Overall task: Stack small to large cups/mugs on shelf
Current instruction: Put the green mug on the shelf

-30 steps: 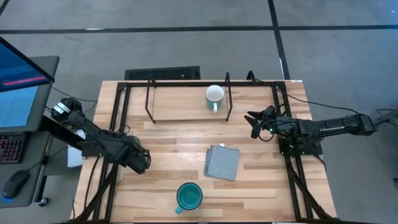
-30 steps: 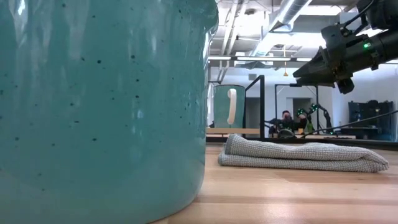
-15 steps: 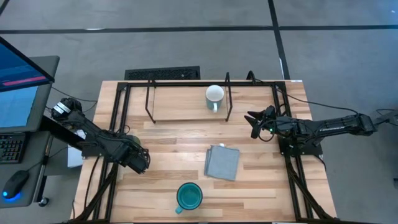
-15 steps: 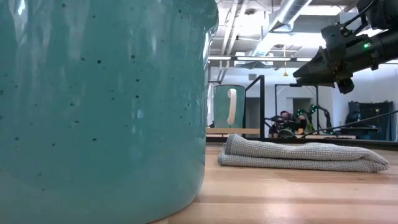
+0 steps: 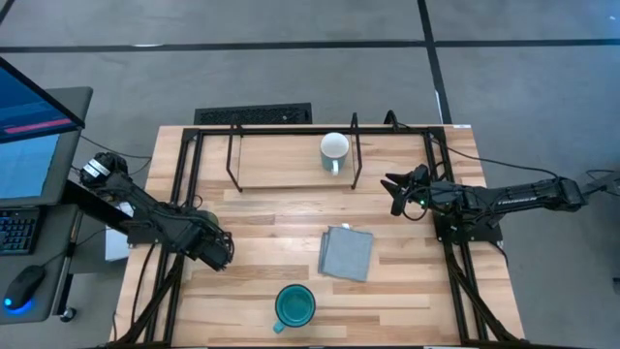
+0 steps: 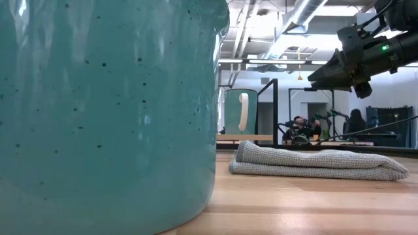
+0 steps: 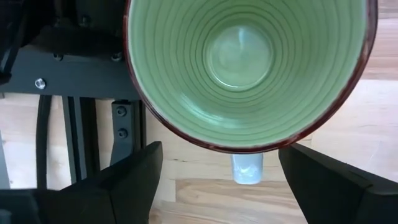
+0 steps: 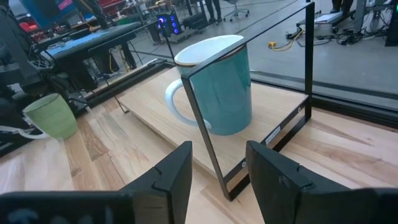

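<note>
A wooden work surface (image 5: 262,228) seen from above, with two dark robot arms reaching in from either side. A low black wire shelf (image 5: 291,174) with a light wood base sits along the far edge. One mug with a white interior and teal outside (image 5: 334,150) stands upright on the shelf base, toward its right half. A second, large teal mug (image 5: 294,305) stands near the front edge, roughly centred. A folded grey cloth (image 5: 346,253) lies between them, apart from both.

The left gripper (image 5: 215,248) sits near the left edge of the surface. Its jaws stand wide apart on either side of a small light-green mug (image 7: 245,68), whose open mouth faces the wrist camera; whether the jaws touch it cannot be told. The right gripper (image 5: 395,191) hovers above the surface just beyond the shelf's right end, jaws parted and holding nothing.

The likely trouble ahead: a mug's handle or rim could catch one of the shelf's thin upright posts on the way in. Nesting could also fail if a mug is lowered off-centre and tips.
</note>
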